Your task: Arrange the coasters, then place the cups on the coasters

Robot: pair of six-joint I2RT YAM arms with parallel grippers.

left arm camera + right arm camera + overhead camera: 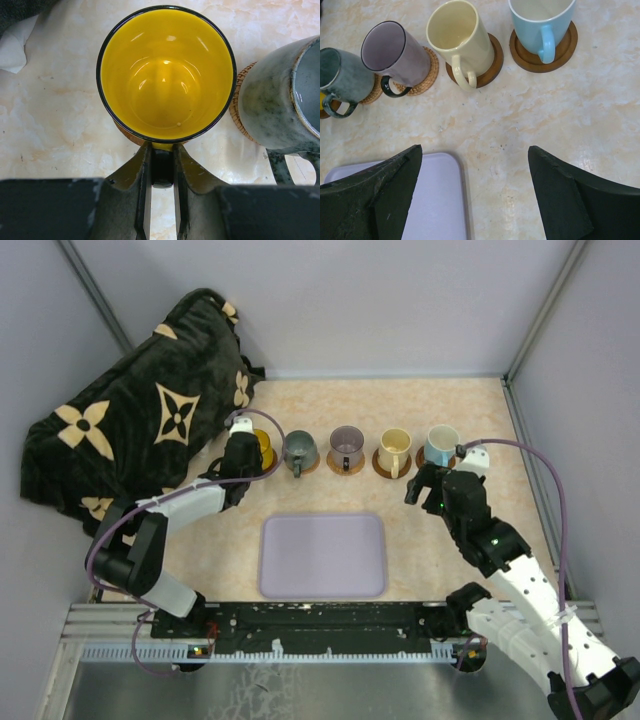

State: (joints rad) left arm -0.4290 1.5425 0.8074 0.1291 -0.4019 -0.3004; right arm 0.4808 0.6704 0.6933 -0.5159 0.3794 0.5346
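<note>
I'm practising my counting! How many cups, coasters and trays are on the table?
Cups: 5 (yellow, grey-green, purple, cream, light blue)
Coasters: 5, one under each cup
Tray: 1
Total: 11

Left wrist view: coaster (127,136) under the yellow cup (165,75) almost wholly hidden, just a brown sliver at lower left of the cup. Handle (162,170) buried in the pinched-together left gripper (162,147). Grey-green cup (275,100) cut off at right edge. Right wrist view: light blue cup (540,20) cropped at top; lavender tray (442,200) cropped at bottom, left part behind a finger (375,200) of the right gripper (474,150). Overhead view: yellow cup mostly behind the left gripper.
</note>
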